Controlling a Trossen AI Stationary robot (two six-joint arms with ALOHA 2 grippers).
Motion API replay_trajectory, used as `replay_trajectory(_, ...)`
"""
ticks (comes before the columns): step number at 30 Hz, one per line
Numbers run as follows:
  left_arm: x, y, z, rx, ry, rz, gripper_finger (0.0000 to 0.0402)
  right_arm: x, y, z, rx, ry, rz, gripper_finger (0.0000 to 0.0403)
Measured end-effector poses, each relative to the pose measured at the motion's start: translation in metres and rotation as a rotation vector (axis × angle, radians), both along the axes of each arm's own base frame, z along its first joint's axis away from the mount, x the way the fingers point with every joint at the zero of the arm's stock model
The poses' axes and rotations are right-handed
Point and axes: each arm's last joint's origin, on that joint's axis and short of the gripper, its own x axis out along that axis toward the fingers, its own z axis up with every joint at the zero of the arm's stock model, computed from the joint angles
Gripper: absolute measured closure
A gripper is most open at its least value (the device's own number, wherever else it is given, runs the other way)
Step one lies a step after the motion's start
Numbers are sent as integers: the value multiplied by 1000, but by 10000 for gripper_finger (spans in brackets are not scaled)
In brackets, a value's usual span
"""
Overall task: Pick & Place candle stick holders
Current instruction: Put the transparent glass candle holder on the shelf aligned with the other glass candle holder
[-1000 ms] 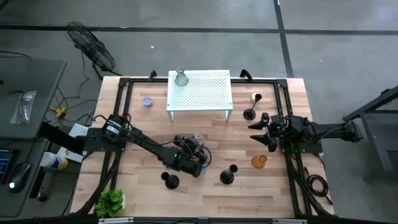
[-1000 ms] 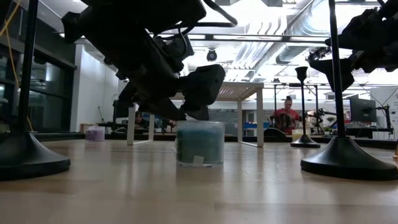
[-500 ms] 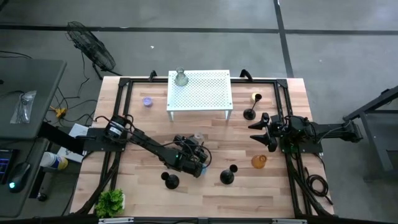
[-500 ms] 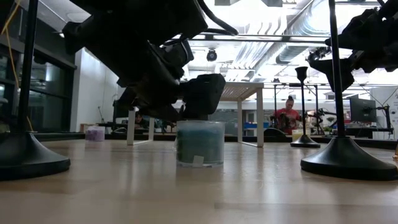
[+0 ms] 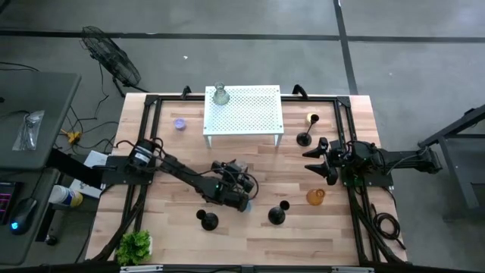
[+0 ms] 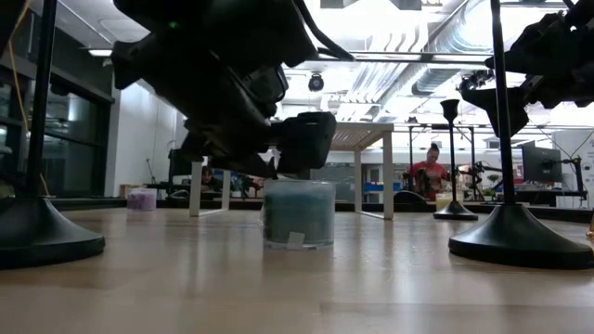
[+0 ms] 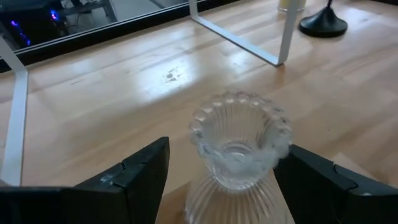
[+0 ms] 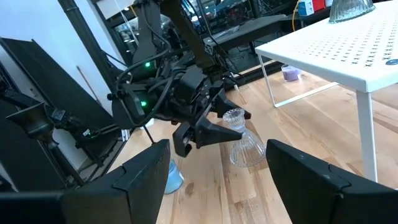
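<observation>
While the clear ribbed glass holder (image 7: 239, 155) stands upright on the wooden worktop (image 5: 174, 174), its long axis vertical and its beaded, flared mouth facing up, the left tool (image 7: 224, 177) sits spread wide around it, one dark finger on either side of the neck with a gap showing on both sides. Seen from the right wrist, the same glass (image 8: 241, 140) stands between the left tool's tips, near the middle of the worktop in front of the white perforated stand (image 5: 243, 111).

Close beside the left tool a blue glass cup (image 6: 298, 213) sits upright. Two black candlestick holders (image 5: 208, 221) (image 5: 277, 214) stand toward the near edge with their thin stems vertical, and a third (image 5: 304, 139) stands by the stand's right leg with a yellowish cup (image 5: 312, 119) just behind it. An amber cup (image 5: 315, 197) rests near the right tool (image 5: 318, 161), which hangs above the worktop's right side, its fingers apart and holding nothing. A purple cup (image 5: 179, 123) sits at the far left, a greenish glass (image 5: 220, 95) on the stand's top, and a leafy plant (image 5: 134, 246) at the near left corner.

A black frame borders the worktop over a grey floor; a fan (image 5: 106, 50) stands beyond. A person (image 6: 429, 172) shows far back in the room.
</observation>
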Motion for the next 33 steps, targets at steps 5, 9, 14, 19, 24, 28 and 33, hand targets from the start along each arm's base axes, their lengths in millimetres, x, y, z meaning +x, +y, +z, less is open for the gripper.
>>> replay_trajectory(5,1,3,0,-9,2,5,132,0,0,0,0,0,0,143)
replay_trajectory(9,1,3,0,-9,2,5,132,0,0,0,0,0,0,143)
replay_trajectory(14,1,3,-1,-32,-14,9,132,0,0,0,0,0,0,143)
replay_trajectory(19,1,3,-1,-58,-50,25,133,0,0,0,0,0,0,143)
replay_trajectory(24,1,3,-1,-59,-51,26,143,0,0,0,0,0,0,143)
replay_trajectory(28,1,3,-1,-59,-51,26,181,0,0,0,0,0,0,143)
replay_trajectory(33,1,3,-1,-59,-50,26,236,0,0,0,0,0,0,143)
